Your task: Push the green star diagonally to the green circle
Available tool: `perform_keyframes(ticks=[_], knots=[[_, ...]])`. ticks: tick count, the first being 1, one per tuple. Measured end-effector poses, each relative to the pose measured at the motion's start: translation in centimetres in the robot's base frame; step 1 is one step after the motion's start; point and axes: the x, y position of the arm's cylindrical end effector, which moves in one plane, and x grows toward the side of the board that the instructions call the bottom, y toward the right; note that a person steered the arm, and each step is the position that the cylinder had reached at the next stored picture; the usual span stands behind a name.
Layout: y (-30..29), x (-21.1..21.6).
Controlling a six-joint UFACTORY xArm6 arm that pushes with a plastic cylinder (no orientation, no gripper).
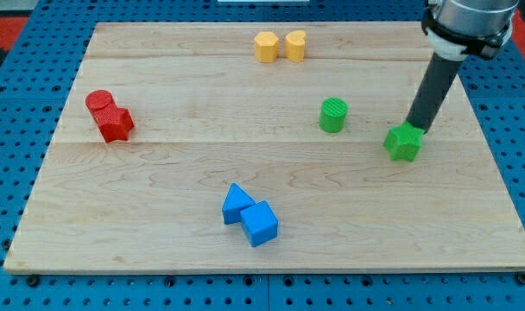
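Because my tip (413, 130) sits at the top-right shoulder of the green star (404, 142), touching it or very nearly so, a push from this side would likely send the star toward the bench's (159, 173) bottom edge or its bottom-left corner, not toward the green circle (333, 115), which stands nearer the top edge and well to the left of the star. An off-centre contact could also spin the star (its points give uneven faces) and let it slip past the rod. The star lies close to the bench's right edge, so a stray shove could run it off the wood. No gripper exists on this arm, only the rod, so nothing spreads or pinches. No brand, label or writing is readable anywhere.
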Motion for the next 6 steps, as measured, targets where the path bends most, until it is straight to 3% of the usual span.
perform_keyframes(ticks=[2,4,6], knots=[[-0.4,-0.2],[-5.3,-1.0],[-6.1,1.5]])
